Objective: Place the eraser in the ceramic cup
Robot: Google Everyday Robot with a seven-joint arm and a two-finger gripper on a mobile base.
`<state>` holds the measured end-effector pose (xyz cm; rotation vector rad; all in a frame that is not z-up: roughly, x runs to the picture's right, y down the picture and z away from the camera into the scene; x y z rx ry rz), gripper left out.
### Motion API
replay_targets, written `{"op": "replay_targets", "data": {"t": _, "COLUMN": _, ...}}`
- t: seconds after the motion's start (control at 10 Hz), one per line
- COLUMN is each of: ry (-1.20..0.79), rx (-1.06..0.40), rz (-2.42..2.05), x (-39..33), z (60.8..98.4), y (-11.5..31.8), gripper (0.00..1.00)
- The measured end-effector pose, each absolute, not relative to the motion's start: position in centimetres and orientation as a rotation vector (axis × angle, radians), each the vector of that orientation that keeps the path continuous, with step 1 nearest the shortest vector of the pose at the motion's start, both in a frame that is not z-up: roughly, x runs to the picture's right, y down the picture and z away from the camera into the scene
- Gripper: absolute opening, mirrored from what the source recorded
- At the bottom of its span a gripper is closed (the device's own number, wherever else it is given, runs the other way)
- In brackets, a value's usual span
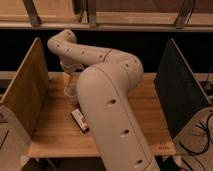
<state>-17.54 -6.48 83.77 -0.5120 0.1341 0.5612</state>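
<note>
The eraser point(80, 120), a small flat bar with a white rim and a dark red-brown face, lies on the wooden table point(55, 135) just left of my big arm link. The ceramic cup point(70, 94), small and pale, stands behind it toward the back left, partly hidden by the arm. My gripper point(70, 79) hangs down from the bent arm right above the cup, and nothing shows in it. The eraser is apart from the gripper, nearer the front.
My pale arm point(110, 110) fills the middle of the view and hides the table's centre. A light wooden panel point(25, 95) stands on the left and a dark panel point(177, 92) on the right. Cables point(200, 137) hang at the right front.
</note>
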Motion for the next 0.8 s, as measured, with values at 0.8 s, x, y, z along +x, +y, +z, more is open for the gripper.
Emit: {"op": "replay_targets", "data": {"t": 0.8, "ry": 0.18, "rx": -0.561, "rz": 0.821, "x": -9.1, "z": 76.3, "y": 6.1, "gripper": 0.8}}
